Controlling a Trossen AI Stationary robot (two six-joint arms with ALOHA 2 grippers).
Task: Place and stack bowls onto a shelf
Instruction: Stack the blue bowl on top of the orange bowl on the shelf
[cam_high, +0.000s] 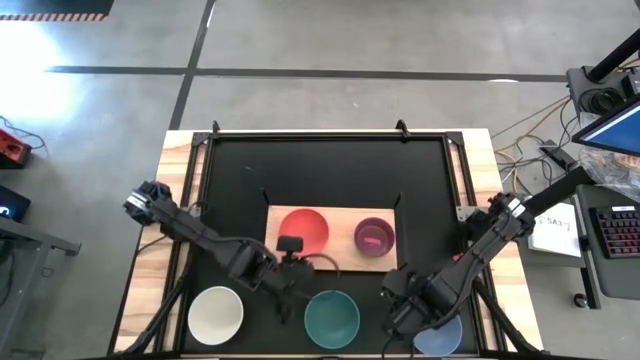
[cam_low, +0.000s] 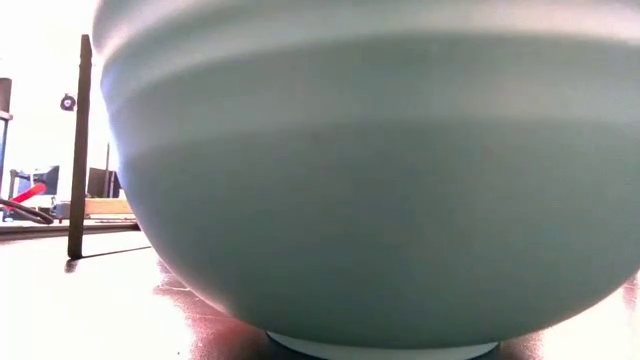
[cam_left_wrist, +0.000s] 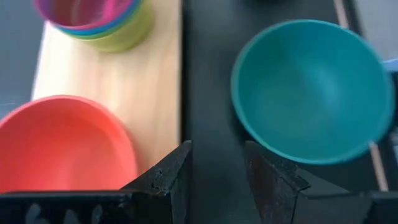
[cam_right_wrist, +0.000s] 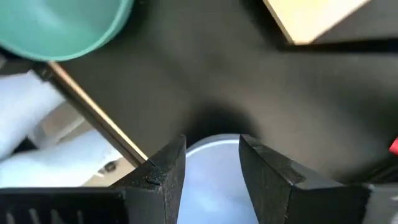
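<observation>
The light-wood shelf (cam_high: 340, 222) lies mid-table. On it stand the red bowl (cam_high: 303, 231) and a stack of small bowls with magenta on top (cam_high: 373, 237); yellow-green and blue rims show beneath it (cam_left_wrist: 118, 32). The white bowl (cam_high: 216, 314), teal bowl (cam_high: 331, 318) and grey-blue bowl (cam_high: 440, 336) stand on the black table near its near edge. My left gripper (cam_left_wrist: 217, 168) is open over the bare table between the shelf's near edge and the teal bowl (cam_left_wrist: 311, 87). My right gripper (cam_right_wrist: 211, 163) is open above the grey-blue bowl's rim (cam_right_wrist: 214, 149).
The teal bowl (cam_low: 380, 170) rests on its foot right in front of the low camera and hides nearly all else there. A metal rail (cam_right_wrist: 93, 112) runs along the table's near edge beside the right gripper. Bare black table lies between the shelf and the table's far edge.
</observation>
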